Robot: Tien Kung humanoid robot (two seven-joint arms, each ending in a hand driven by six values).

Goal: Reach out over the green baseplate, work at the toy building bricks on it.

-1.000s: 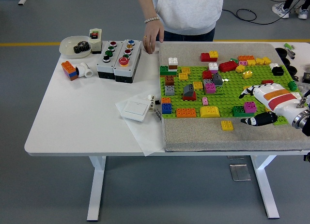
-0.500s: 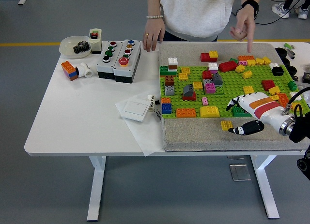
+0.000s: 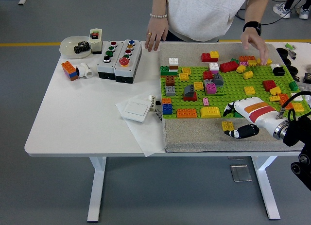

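The green baseplate (image 3: 233,86) lies on a grey mat (image 3: 194,135) and carries several bricks in many colours. My right hand (image 3: 227,119), white with an orange stripe, reaches in from the right over the plate's front edge. It is open, with its fingers (image 3: 228,108) at the plate's edge and its black thumb (image 3: 239,132) over the mat. A small yellow brick (image 3: 227,125) lies on the mat between the thumb and the fingers, not grasped. A large yellow brick (image 3: 210,112) sits just left of the hand. The hand hides the bricks beneath it.
A person stands at the far side, one hand (image 3: 156,34) resting on the table, the other hand (image 3: 255,43) on bricks at the plate's back. Left of the mat are button boxes (image 3: 119,60), a white switch (image 3: 136,110), a bowl (image 3: 73,46) and an orange-blue brick (image 3: 69,69).
My right hand has moved left and nearer the table's front, now straddling the small yellow brick. The person's hand came in at the far right, pointed, then dropped onto the back bricks.
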